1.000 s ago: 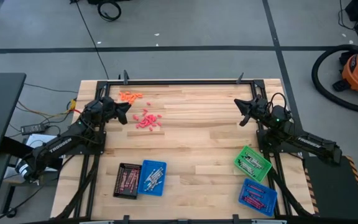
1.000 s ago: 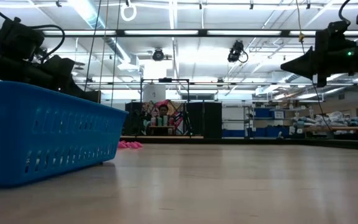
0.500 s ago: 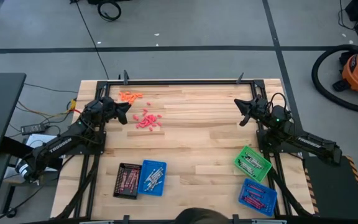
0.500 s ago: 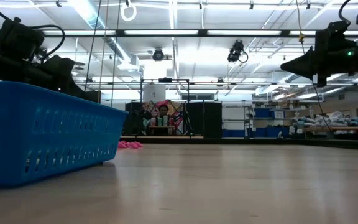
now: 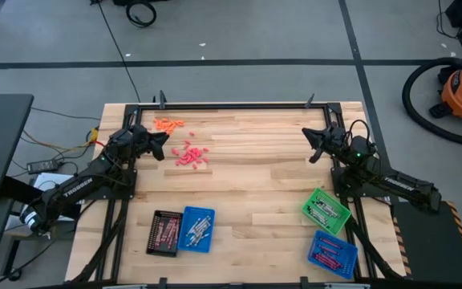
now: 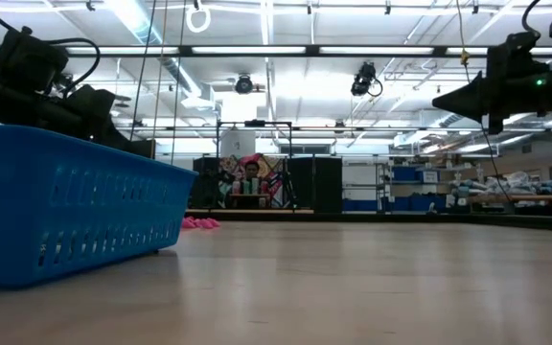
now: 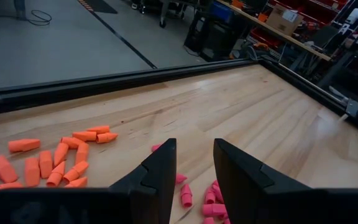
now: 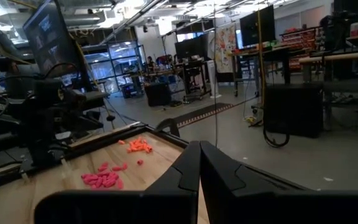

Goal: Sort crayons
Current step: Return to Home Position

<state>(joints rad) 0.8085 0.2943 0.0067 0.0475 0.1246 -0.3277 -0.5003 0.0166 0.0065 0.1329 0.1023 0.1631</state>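
Observation:
Two loose heaps of crayons lie on the wooden table at its far left: orange ones (image 5: 168,124) (image 7: 55,163) and red-pink ones (image 5: 191,155) (image 7: 211,200). My left gripper (image 5: 164,144) (image 7: 194,149) hovers open just left of the red-pink heap, with nothing between its fingers. My right gripper (image 5: 308,141) (image 8: 199,147) is shut and empty. It hangs above the table's far right, pointing toward the heaps. Thin sticks lie in the trays near the front edge.
A black tray (image 5: 164,233) and a blue tray (image 5: 196,229) (image 6: 65,206) stand at the near left. A green tray (image 5: 326,211) and another blue tray (image 5: 332,254) stand at the near right. A dark rail (image 5: 239,104) runs along the far edge. A bare stretch of table (image 5: 255,185) lies in the middle.

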